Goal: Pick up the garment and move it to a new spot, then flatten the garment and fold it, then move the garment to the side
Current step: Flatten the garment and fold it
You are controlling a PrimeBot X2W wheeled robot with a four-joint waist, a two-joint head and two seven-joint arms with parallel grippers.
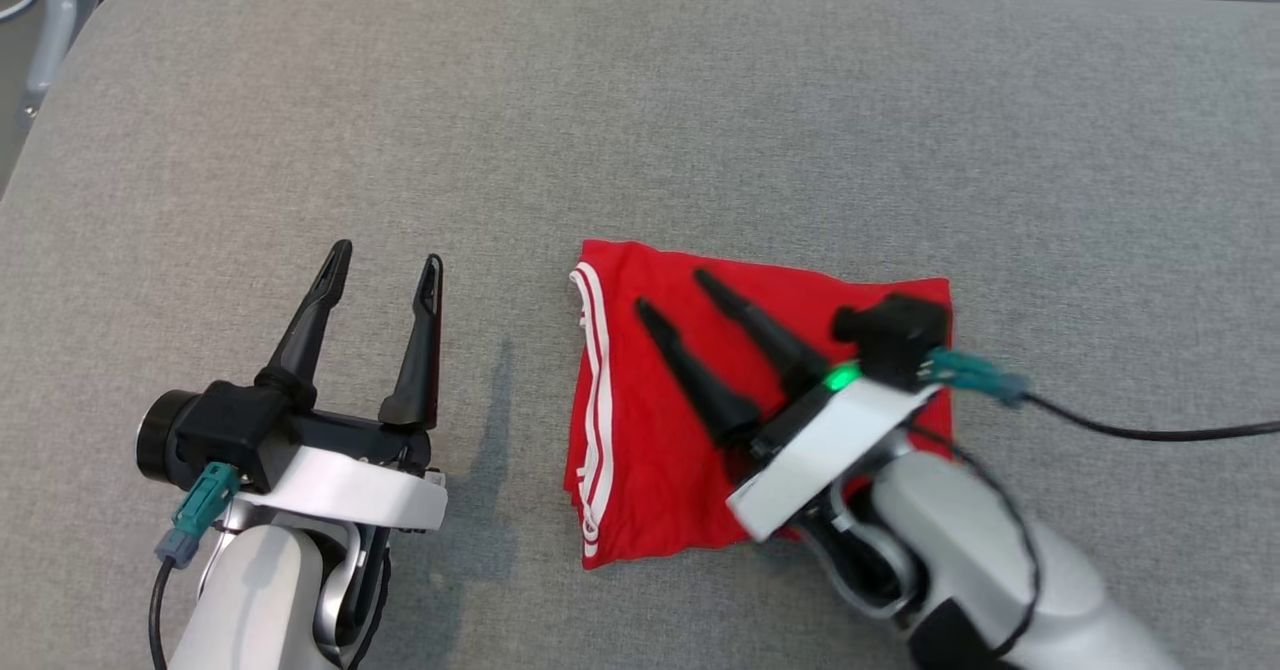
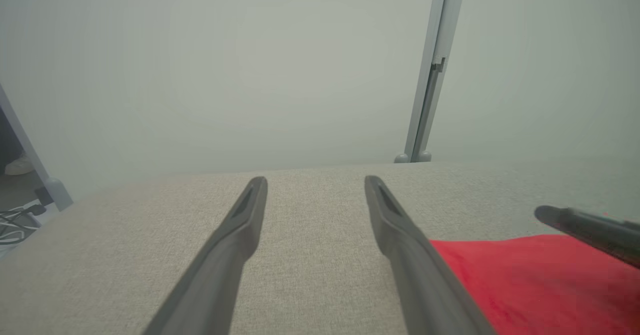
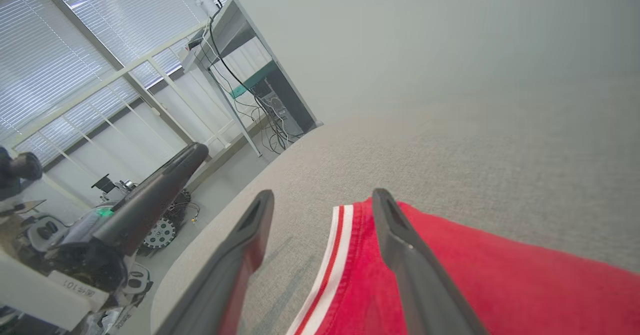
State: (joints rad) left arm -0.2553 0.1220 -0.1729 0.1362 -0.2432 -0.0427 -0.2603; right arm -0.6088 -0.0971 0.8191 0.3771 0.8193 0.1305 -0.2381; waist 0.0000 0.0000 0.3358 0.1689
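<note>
The garment (image 1: 660, 420) is red with white stripes along its left edge, folded into a rough rectangle on the grey padded table (image 1: 700, 130). My right gripper (image 1: 672, 292) hovers over the garment's middle, open, fingers pointing up-left, nothing between them. In the right wrist view the garment (image 3: 500, 285) and its striped edge lie under the open right gripper (image 3: 322, 195). My left gripper (image 1: 385, 255) stands open over bare table to the garment's left. In the left wrist view the left gripper (image 2: 315, 180) is open and the garment (image 2: 540, 280) lies at the lower right.
Grey padded surface stretches far and to both sides of the garment. A black cable (image 1: 1150, 430) trails right from the right wrist. Beyond the table's far-left corner is a grey metal frame (image 1: 45, 30). A partition post (image 2: 430, 75) stands behind the table.
</note>
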